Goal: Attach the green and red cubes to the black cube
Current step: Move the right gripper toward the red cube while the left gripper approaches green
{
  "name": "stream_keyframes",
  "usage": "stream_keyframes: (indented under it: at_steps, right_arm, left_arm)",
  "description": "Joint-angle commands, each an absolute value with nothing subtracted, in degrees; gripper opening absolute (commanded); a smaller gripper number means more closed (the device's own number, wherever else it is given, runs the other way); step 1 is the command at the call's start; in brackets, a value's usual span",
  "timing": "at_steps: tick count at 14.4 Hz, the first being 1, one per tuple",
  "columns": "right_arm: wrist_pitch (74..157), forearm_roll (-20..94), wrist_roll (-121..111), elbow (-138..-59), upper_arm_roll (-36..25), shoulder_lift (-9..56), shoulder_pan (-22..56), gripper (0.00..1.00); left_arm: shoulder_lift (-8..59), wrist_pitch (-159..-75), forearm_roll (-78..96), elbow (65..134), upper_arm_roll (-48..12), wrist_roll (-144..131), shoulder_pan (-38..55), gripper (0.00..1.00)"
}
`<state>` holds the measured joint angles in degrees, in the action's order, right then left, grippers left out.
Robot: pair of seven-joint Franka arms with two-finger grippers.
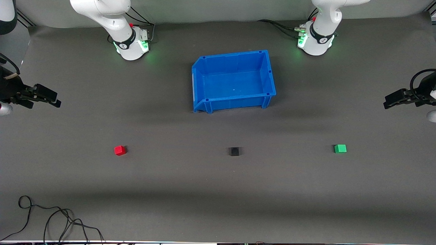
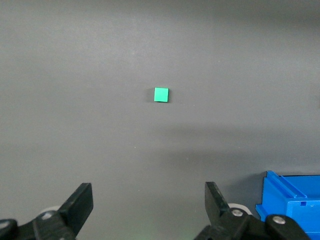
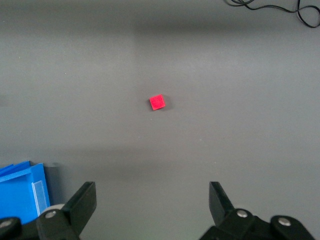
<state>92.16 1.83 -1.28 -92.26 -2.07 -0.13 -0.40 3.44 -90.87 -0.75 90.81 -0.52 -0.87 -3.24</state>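
Three small matte cubes sit in one row, well apart, on the grey-matted bench (image 1: 218, 190): red cube (image 1: 120, 150) toward the right arm's end, black cube (image 1: 234, 151) between, green cube (image 1: 340, 148) toward the left arm's end. One glossy blue plastic bin (image 1: 269, 76) lies farther back. Left claw (image 1: 391, 101) and right claw (image 1: 51, 98) hover wide open over the bench ends.

A dark grey mat (image 1: 218, 204) covers the whole table, matte and lightly creased, with soft bands of shadow running across it. A paler grey strip (image 1: 218, 10) borders the mat along the edge where the bases stand. Loose black cables (image 1: 51, 221) curl on the mat at the corner nearest the front camera, toward the right arm's end.
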Motion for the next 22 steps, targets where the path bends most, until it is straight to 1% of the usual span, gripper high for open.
stream_keyframes:
  at_steps: [1,5,8,11,12,15,17,20,22]
  right_arm:
    - [91.9,1.2,-1.7,-92.8,-2.6,-0.8,0.5,1.0]
    - [91.8,1.2,-2.3,-91.9,-2.7,-0.2,0.4,1.0]
    - [91.8,1.2,-1.8,-91.9,-2.6,-0.1,0.4,1.0]
    - [91.8,1.4,-1.1,-91.6,-2.7,0.2,0.4,1.0]
    - [91.8,1.4,2.2,-90.4,-2.7,1.1,0.3,1.0]
    - [91.9,1.5,23.0,-85.9,-2.5,4.7,0.4,1.0]
    - [91.9,3.0,36.4,-83.2,-2.5,7.5,0.4,1.0]
    - [92.7,7.9,49.4,-82.7,-2.5,9.7,0.7,1.0]
    - [94.6,10.1,61.2,-82.9,-2.7,11.7,0.6,1.0]
  left_arm:
    - [3.8,-91.0,0.2,90.0,-0.6,0.1,-3.2,0.99]
    - [3.9,-90.4,0.1,90.2,-0.8,0.2,-2.8,0.99]
    - [6.7,-91.0,0.3,90.1,-0.5,-1.4,-3.9,0.99]
    - [9.5,-92.0,0.4,90.3,-0.5,-8.5,-5.6,0.99]
    - [11.1,-92.4,0.4,90.3,-0.5,-9.7,-5.6,1.0]
    - [14.1,-93.9,0.4,91.1,-0.5,-17.8,-6.7,0.99]
    - [15.2,-98.0,2.3,93.5,-0.5,-25.5,-6.8,1.0]
    - [17.1,-106.2,3.3,97.3,-0.5,-41.0,-7.6,0.99]
    - [19.7,-109.6,3.3,98.3,-0.5,-46.6,-7.9,0.99]
